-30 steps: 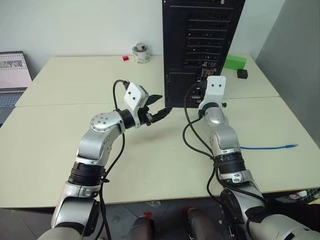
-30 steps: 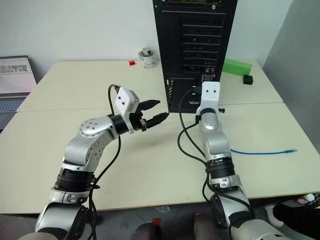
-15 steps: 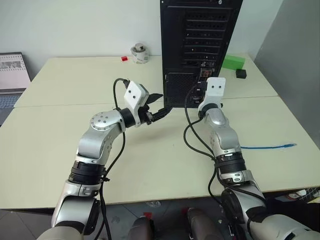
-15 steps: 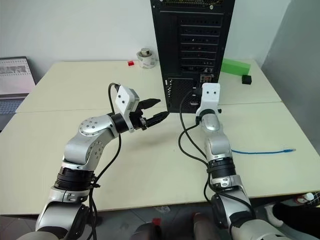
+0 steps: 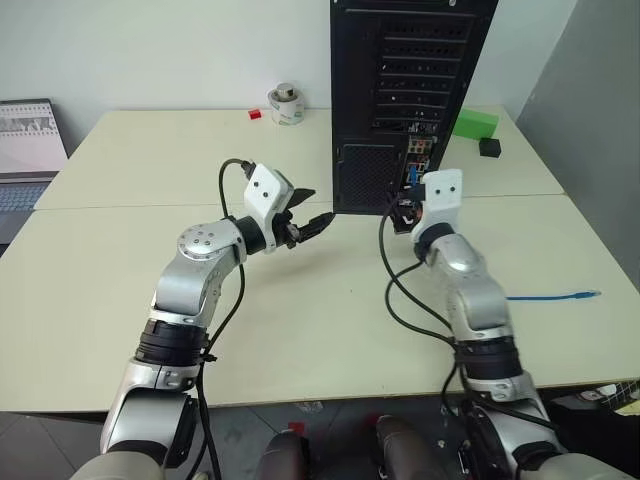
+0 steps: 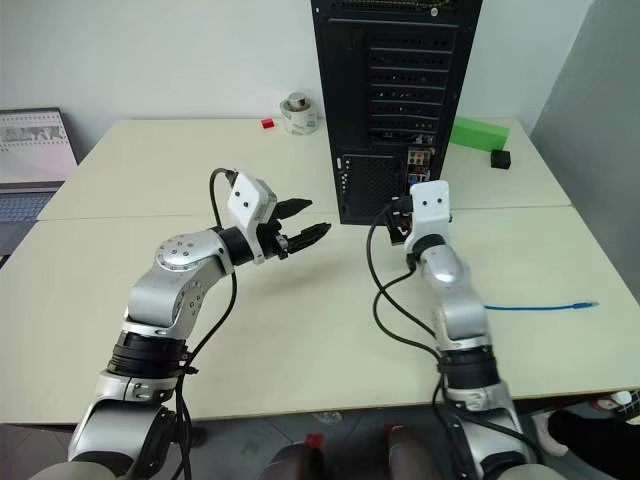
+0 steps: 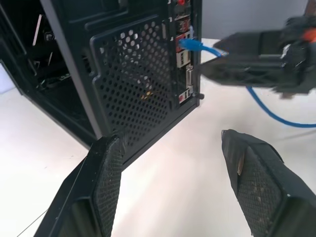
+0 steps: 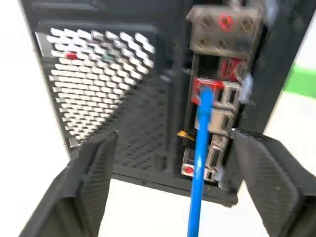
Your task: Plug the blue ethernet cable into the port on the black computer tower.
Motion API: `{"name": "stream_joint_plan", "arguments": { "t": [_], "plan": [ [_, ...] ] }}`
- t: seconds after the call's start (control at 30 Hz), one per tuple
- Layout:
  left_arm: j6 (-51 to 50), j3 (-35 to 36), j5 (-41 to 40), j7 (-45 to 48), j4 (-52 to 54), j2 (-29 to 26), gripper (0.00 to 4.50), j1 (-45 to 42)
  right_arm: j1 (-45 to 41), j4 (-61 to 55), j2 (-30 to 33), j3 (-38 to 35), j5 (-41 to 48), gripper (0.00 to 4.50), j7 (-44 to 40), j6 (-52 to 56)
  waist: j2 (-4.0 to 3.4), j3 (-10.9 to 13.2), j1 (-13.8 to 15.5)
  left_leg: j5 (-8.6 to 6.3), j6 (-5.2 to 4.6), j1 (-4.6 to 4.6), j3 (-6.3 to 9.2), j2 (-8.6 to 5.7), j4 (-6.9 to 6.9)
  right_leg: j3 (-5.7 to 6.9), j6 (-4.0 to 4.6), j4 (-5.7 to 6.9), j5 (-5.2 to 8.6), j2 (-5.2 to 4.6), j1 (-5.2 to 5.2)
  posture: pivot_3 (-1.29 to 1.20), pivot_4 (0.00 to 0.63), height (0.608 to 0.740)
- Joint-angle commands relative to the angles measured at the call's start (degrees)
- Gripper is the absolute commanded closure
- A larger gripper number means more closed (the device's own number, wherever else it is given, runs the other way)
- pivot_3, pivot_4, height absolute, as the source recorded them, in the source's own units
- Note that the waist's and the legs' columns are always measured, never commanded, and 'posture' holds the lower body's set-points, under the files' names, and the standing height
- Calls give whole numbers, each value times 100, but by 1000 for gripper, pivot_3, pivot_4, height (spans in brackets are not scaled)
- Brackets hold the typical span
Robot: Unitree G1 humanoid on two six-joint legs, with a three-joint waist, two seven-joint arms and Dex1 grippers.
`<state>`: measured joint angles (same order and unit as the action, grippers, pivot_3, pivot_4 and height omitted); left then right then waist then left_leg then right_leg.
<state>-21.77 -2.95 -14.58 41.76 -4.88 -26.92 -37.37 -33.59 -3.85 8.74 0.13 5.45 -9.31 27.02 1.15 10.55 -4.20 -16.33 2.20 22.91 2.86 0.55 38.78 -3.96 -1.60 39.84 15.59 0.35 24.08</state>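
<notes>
Cream table (image 5: 300, 330), blue ethernet cable (image 8: 200, 163) plugged into black computer tower (image 8: 123, 98)

Both arms were extended forward over the bench. The left arm (image 5: 200, 270) was bent at the elbow, its forearm angled inward toward the bench centre. The left gripper (image 5: 312, 220) pointed level, forward and to the right, with its two black fingers (image 7: 103, 182) spread apart and nothing between them. The right arm (image 5: 470, 300) reached straight ahead, its white wrist housing (image 5: 441, 197) raised at the front. The right gripper (image 8: 168, 182) pointed forward, tilted slightly below level. Its fingers (image 8: 269, 187) stood wide apart, one on each side of the blue ethernet cable (image 8: 200, 163), with no contact on it. The two grippers were held well apart from each other.
</notes>
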Motion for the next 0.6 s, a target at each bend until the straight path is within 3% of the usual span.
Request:
{"name": "stream_joint_plan", "arguments": {
  "t": [0.03, 0.33, 0.6],
  "plan": [
    [209, -15, 228, -15, 21, -116, 1257, -213, 88, -821, 542, -40, 470, 17, -940, 205, 0, 0, -4, 0, 0, 0, 0, 1, 0, 0, 0, -2, 0, 2, -1, 0, 150, 740],
    [364, 57, 285, 206, -331, -222, 1257, -482, 195, -747, 2112, -630, 1028, 17, -2258, 500, 2, 2, 107, 0, -1, 0, -1, 2, 1, 1, 0, -7, 0, 4, -3, 0, 150, 740],
    [399, 271, 52, 408, -448, -245, 1257, -563, 175, -674, 2818, -659, 1291, 17, -2922, 728, 3, 2, 109, 0, -1, 2, -1, 4, 1, 1, 0, -11, 0, 5, -4, 0, 150, 740]
  ]
}}
